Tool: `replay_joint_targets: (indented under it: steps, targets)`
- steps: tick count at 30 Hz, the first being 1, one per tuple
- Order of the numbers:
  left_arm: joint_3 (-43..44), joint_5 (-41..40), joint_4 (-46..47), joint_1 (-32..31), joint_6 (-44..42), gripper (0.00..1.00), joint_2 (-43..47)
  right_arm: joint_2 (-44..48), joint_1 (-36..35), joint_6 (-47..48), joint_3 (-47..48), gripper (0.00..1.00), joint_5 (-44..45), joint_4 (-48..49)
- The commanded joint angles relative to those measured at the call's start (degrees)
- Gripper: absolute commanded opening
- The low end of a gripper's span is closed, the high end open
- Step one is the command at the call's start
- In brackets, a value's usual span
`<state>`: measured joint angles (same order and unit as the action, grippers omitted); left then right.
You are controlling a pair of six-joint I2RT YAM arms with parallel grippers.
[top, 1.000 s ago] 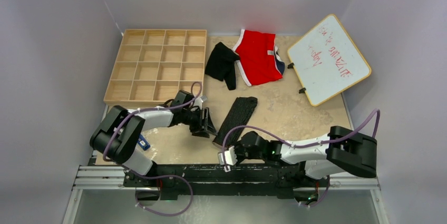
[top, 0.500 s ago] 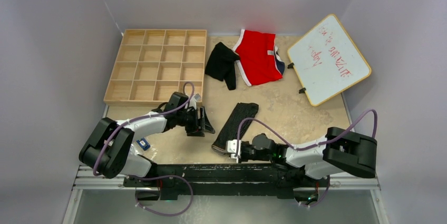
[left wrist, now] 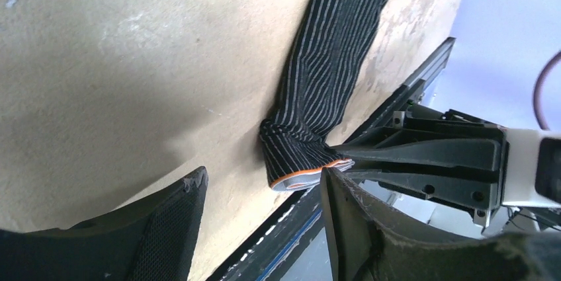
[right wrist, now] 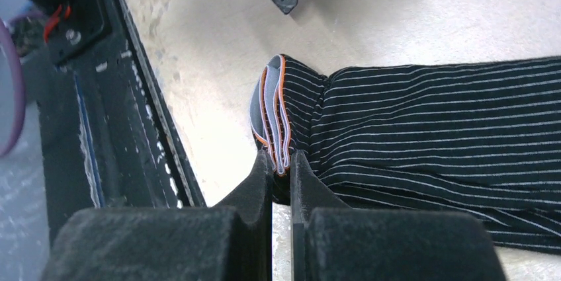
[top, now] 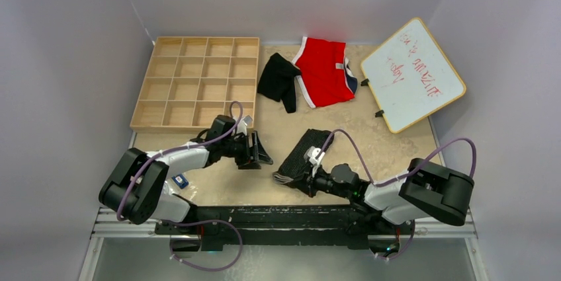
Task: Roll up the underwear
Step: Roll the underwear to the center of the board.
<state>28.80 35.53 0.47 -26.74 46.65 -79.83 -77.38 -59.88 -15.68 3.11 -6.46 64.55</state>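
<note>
The right gripper is clamped tight on the folded, orange-edged end of the pinstriped black underwear. The garment lies as a long strip on the tan table, near the table's front edge. The left gripper hangs just beside that end, jaws apart, holding nothing.

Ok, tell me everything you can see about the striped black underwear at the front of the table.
The striped underwear is soft black fabric with fine pale stripes, folded into a long narrow strip lying flat on the tan table. Its near end shows a grey waistband edged in orange, layered and curled up, pinched by the shut right tool. The open left tool is near, not touching.
</note>
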Motion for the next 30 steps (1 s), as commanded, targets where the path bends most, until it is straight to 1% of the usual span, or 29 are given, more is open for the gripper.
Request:
replay_joint_targets:
  steps: [1, 3, 6, 8, 11, 14, 18, 22, 25, 28, 30]
  targets:
    - [-1.32, 3.45, 8.51, 0.22, 4.40, 0.62, 0.24, -1.78, 1.13, -10.18, -1.39, 0.00, 3.12, 6.46]
    - [-1.74, 3.75, 10.28, 0.22, 5.47, 0.62, -0.19, -3.59, 1.25, -8.82, -1.30, 0.00, 1.05, 8.20]
    - [-1.74, 3.33, 9.57, 0.20, 6.77, 0.63, -2.40, -6.22, 1.23, -5.14, -0.06, 0.00, -1.18, 8.29]
    - [-2.78, 2.88, 10.38, 0.07, 9.43, 0.63, -4.14, -8.13, 1.23, -2.68, 0.75, 0.00, -1.98, 9.49]
    - [-5.72, 2.59, 14.33, -0.79, 14.10, 0.63, -6.08, -10.87, 1.31, -1.05, 0.81, 0.00, -3.13, 12.31]
    - [-6.62, 0.43, 14.40, -2.86, 15.77, 0.63, -7.25, -12.86, 1.22, 0.12, 0.98, 0.00, -4.07, 13.69]
    - [-5.40, -2.54, 15.45, -7.57, 18.11, 0.62, -10.39, -15.04, 1.17, 2.61, 1.63, 0.00, -4.98, 14.69]
    - [-5.31, -2.31, 17.60, -8.46, 18.67, 0.55, -13.80, -14.75, 1.19, 4.50, 1.28, 0.00, -4.56, 14.04]
    - [-5.23, -3.10, 17.00, -8.49, 17.50, 0.52, -14.61, -12.80, 1.19, 6.51, 1.85, 0.00, -4.53, 10.16]
    - [-3.75, -4.20, 14.75, -8.58, 15.78, 0.41, -15.32, -10.85, 1.21, 9.18, 2.82, 0.00, -5.32, 5.93]
    - [-3.10, -5.36, 13.58, -8.53, 15.21, 0.30, -14.85, -8.89, 1.19, 11.63, 3.51, 0.03, -5.95, 2.43]
